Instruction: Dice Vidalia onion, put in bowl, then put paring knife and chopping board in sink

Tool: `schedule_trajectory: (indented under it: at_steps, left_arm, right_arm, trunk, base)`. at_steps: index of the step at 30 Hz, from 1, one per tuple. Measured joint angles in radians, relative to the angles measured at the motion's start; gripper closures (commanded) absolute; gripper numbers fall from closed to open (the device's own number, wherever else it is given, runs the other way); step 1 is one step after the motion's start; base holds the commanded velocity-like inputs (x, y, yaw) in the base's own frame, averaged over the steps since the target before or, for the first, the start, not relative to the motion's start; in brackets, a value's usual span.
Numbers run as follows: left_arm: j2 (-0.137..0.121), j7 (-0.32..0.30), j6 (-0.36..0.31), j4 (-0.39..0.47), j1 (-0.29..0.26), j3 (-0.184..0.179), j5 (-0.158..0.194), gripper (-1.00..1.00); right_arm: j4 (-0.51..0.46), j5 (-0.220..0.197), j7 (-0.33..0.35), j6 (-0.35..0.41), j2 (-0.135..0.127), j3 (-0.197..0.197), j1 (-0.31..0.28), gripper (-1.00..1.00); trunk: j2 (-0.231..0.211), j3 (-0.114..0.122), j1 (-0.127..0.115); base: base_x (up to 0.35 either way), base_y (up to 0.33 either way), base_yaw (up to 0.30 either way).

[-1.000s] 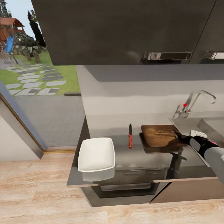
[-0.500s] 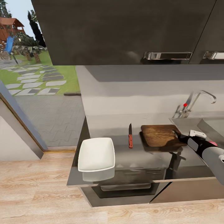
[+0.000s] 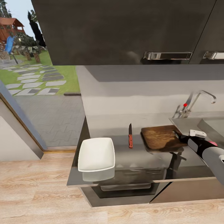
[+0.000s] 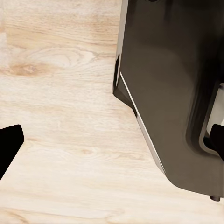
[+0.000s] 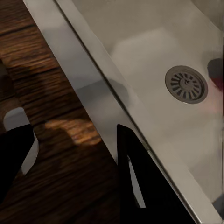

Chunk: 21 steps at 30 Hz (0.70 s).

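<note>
The dark brown chopping board [image 3: 159, 136] hangs slightly tilted just above the grey countertop [image 3: 130, 161], casting a shadow below. My right gripper [image 3: 176, 134] is shut on its right edge, beside the sink [image 3: 214, 127]. In the right wrist view my gripper [image 5: 72, 133] straddles the board [image 5: 46, 88] at its slot handle, with the steel basin [image 5: 154, 46] and drain [image 5: 186, 84] beyond. A pink blur, the onion [image 5: 217, 80], lies in the basin and peeks out behind my forearm [image 3: 213, 143]. The red-handled paring knife [image 3: 130, 137] lies left of the board. The white bowl [image 3: 96, 154] sits near the counter's left front corner. My left gripper [image 4: 114, 140] is open.
The chrome faucet [image 3: 199, 99] with its red dot stands behind the sink. Dark wall cabinets [image 3: 124, 31] hang overhead. A glass door at the left shows the garden. Under my left gripper are the wooden floor [image 4: 60, 116] and my own dark base.
The board has tilted and shifted slightly in my right gripper, its near edge lower and its shadow narrower. My right forearm has stayed in about the same place. Knife and bowl have not moved.
</note>
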<state>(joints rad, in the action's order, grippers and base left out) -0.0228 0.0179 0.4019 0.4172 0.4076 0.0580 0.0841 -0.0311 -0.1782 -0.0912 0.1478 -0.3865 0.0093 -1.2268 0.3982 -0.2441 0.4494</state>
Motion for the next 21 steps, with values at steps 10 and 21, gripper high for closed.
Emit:
schedule_trajectory:
  at_steps: [10,21]
  left_arm:
    - [0.0,0.0,0.0,0.001,0.0,0.0,-0.001,-1.0]
    - [0.001,0.0,-0.001,0.002,0.0,0.0,-0.001,-1.0]
  right_arm:
    - [0.001,0.055,0.015,0.001,0.0,-0.013,0.0,1.0]
    - [0.006,0.053,0.035,0.002,0.003,-0.007,0.0,1.0]
  trunk:
    - [0.0,0.0,0.0]
    - [0.0,0.0,0.0]
  base:
    - [0.0,0.0,0.0]
    - [0.0,0.0,0.0]
